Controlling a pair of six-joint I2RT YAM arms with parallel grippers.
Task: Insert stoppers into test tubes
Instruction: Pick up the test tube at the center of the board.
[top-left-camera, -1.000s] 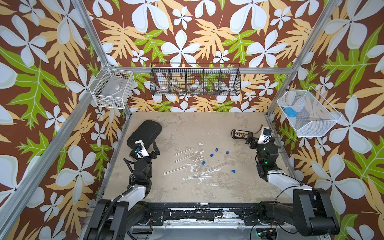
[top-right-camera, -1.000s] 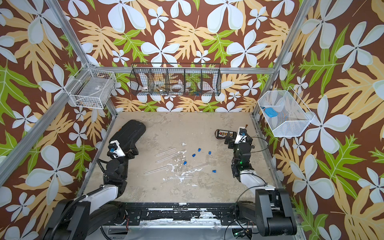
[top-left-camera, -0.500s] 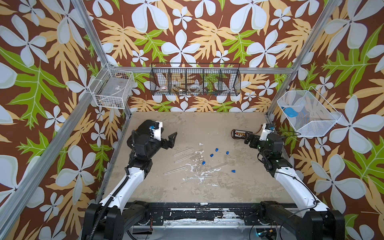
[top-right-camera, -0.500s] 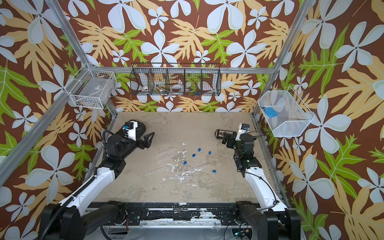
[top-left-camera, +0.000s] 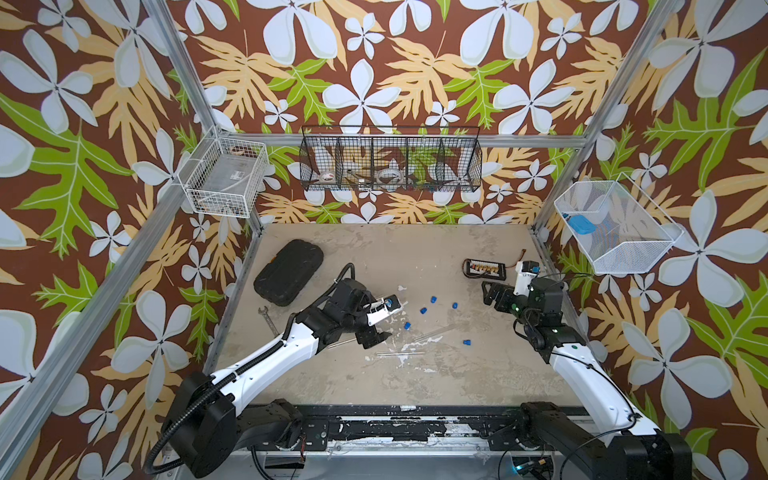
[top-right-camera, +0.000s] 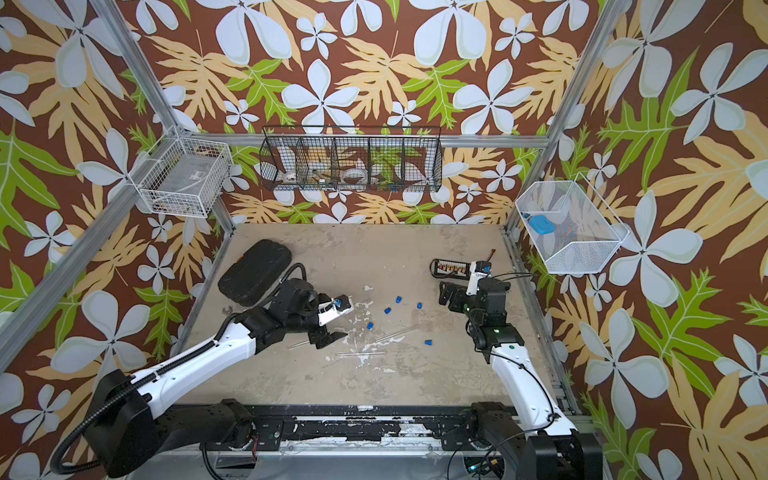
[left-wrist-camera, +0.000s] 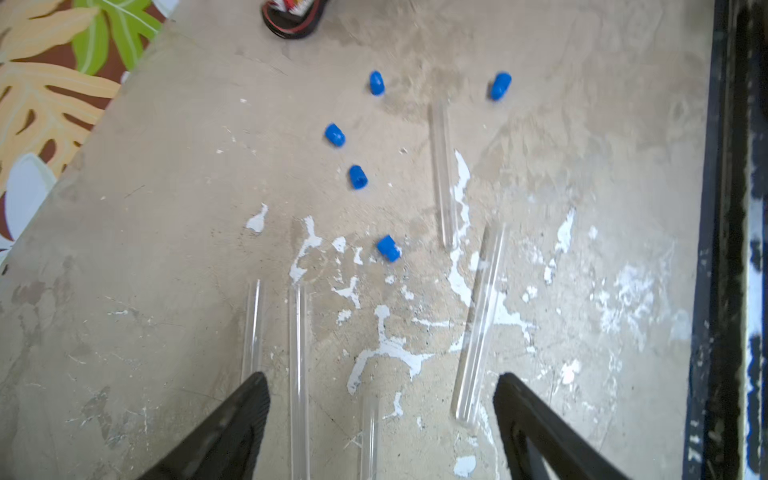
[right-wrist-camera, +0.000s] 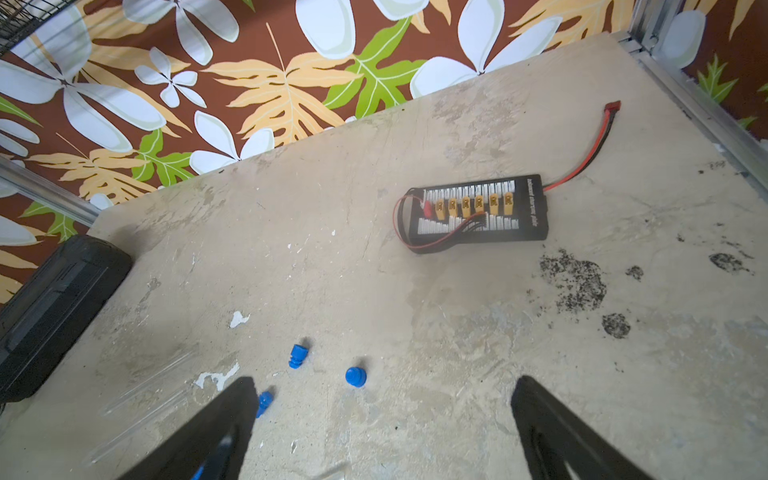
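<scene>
left gripper (left-wrist-camera: 382, 378) wide open, empty, above test tubes (left-wrist-camera: 478, 320) (lying flat on bench (left-wrist-camera: 166, 208)). right gripper (right-wrist-camera: 384, 380) also wide open, empty, near loose stoppers (right-wrist-camera: 356, 376).

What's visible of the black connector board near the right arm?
Flat black rectangular board, plastic-looking. Six yellow connectors sit in a row along its middle, with white socket rows either side; lettering at one end is too blurred to read. A red-and-black lead leaves that end, ending in a red plug; thinner wires loop round the other end. It lies flat on the table near the far right corner, touching nothing else.
</scene>
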